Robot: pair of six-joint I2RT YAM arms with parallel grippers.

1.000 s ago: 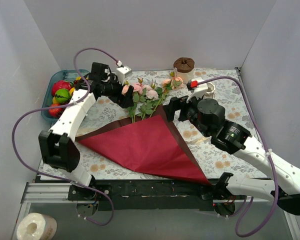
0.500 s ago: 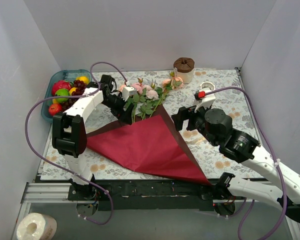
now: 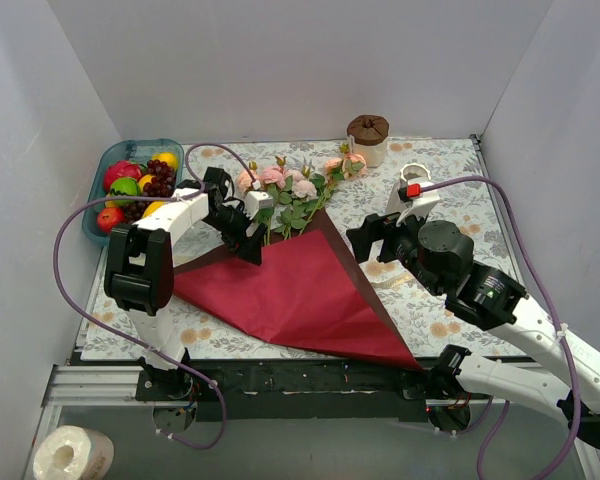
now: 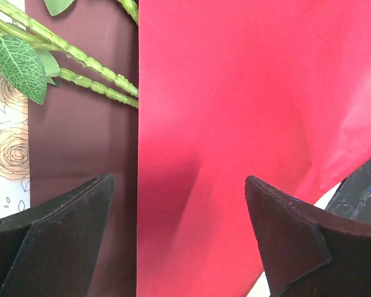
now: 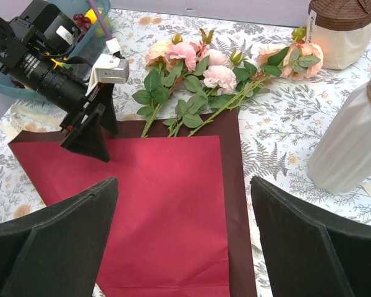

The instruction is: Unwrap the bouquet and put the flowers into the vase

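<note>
The bouquet lies unwrapped: its red paper (image 3: 280,290) is spread flat on the table, with a dark maroon border (image 5: 232,154). The flowers (image 3: 290,187), pink and peach roses on green stems (image 4: 80,68), rest at the paper's far edge with their blooms on the tablecloth (image 5: 198,62). My left gripper (image 3: 250,248) is open just above the paper's far left part (image 4: 179,235), near the stem ends and holding nothing. My right gripper (image 3: 362,240) hovers open above the paper's right side (image 5: 185,235). The white ribbed vase (image 5: 352,148) stands to its right, mostly hidden by the arm in the top view.
A cream jar with a brown top (image 3: 368,138) stands at the back behind the blooms. A blue basket of fruit (image 3: 130,185) sits at the back left. Grey walls close in three sides. A beige ribbon (image 3: 385,281) lies by the paper's right edge.
My left gripper has come back from over the blooms to the paper's far left part and its jaws have narrowed a little. The right arm has drawn back slightly to the right.
</note>
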